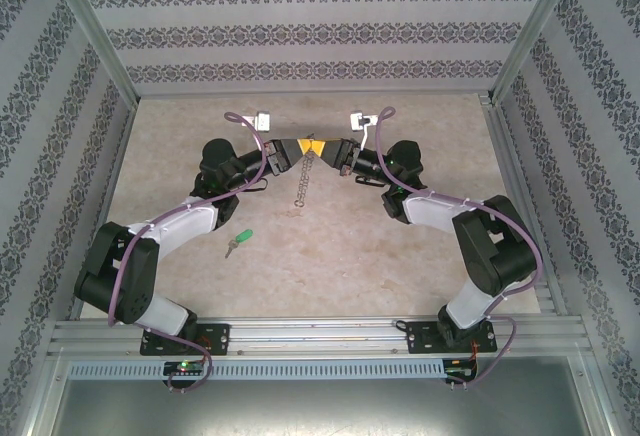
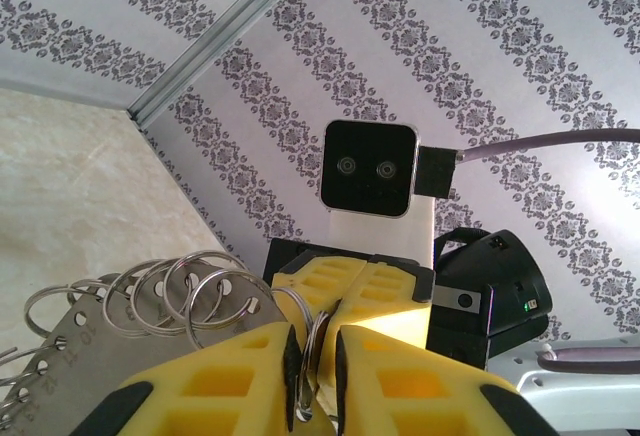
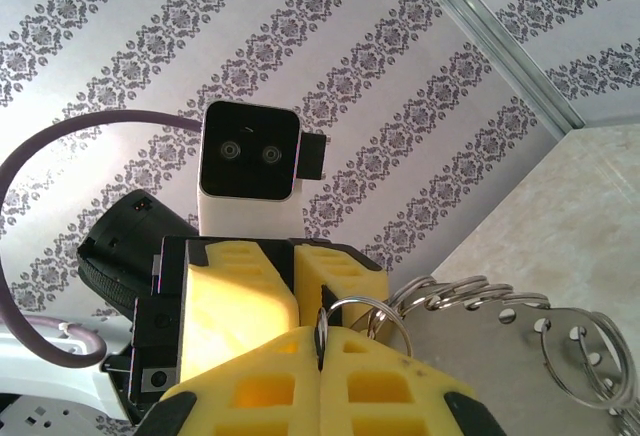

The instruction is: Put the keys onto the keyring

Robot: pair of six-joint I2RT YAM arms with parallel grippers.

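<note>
There is 1 keyring (image 1: 303, 181), with at least 4 small wire rings (image 2: 180, 291) along its rim, overlapping too much for a full count. 2 grippers meet at the top of the keyring, the left gripper (image 1: 293, 149) and the right gripper (image 1: 327, 152), on 2 arms, the left arm (image 1: 180, 221) and the right arm (image 1: 440, 211), 1 on each side of it. 1 green key (image 1: 240, 242) lies nearer the arm bases than the keyring and to its left, and 2 white cameras (image 1: 264, 119) sit just beyond the keyring.
</note>
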